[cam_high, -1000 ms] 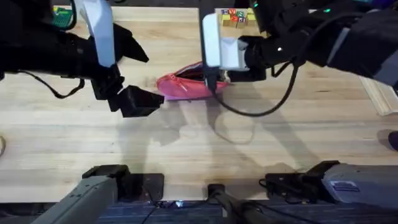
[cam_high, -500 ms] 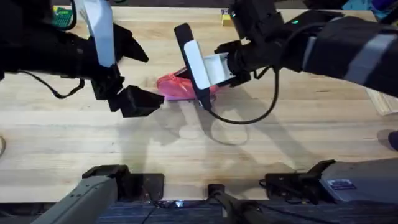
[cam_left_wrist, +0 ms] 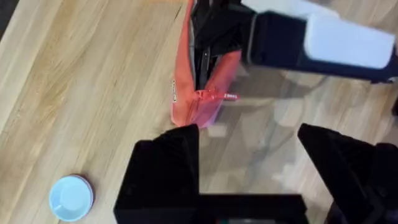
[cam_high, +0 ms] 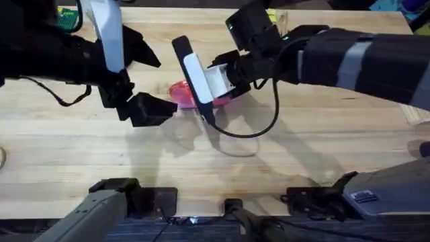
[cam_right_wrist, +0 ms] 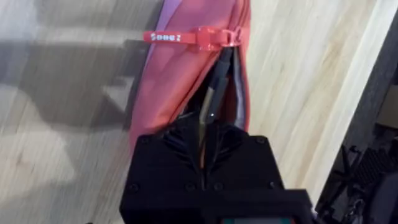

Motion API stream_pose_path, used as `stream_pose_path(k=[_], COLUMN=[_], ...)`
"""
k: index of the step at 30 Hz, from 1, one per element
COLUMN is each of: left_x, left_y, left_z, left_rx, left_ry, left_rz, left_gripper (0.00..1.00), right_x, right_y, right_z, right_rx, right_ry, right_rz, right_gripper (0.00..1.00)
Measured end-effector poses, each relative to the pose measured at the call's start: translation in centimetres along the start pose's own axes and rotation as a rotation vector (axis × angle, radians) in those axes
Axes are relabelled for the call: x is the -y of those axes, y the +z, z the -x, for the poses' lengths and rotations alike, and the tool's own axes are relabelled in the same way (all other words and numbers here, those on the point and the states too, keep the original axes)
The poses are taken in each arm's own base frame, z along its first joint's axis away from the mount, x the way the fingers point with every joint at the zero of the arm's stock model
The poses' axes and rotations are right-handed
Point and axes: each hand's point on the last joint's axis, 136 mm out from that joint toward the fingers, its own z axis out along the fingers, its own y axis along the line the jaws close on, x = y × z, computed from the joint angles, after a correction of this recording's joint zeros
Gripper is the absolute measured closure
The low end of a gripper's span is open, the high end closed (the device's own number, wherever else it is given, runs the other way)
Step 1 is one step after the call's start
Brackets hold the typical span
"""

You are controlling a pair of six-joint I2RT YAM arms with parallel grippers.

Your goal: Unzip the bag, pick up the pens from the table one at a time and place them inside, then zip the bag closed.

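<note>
Bag [cam_left_wrist: 198, 93] unzipped; right gripper [cam_right_wrist: 208, 140] inside

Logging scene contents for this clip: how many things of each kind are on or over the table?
Pink bag: 1
Pen, slim, at the bag's opening: 1
Robot hands: 2, left hand and right hand
Small round blue-white disc: 1
Total: 5
</note>
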Motion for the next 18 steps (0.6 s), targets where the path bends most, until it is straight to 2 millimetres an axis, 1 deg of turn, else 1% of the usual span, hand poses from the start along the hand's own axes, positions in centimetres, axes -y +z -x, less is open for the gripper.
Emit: stream_pose_path(k=[4, 16, 18], left_x=[0.0, 0.0, 0.0], left_y=[0.0, 0.0, 0.0], left_z=[0.0, 0.0, 0.0], left_rx=[0.0, 0.0, 0.0], left_ry=[0.0, 0.0, 0.0], left_rz=[0.0, 0.0, 0.0], left_gripper=[0.007, 0.008, 0.007], right_x=[-0.1, 0.0, 0.1], right_y=[0.8, 1.0, 1.0], right_z=[0.0, -1.1, -1.1], right_rx=[0.001, -0.048, -0.051], right_ry=[-0.002, 0.044, 0.047], right_rz=[0.004, -0.005, -0.006], right_gripper=[0.97, 0.97, 0.955])
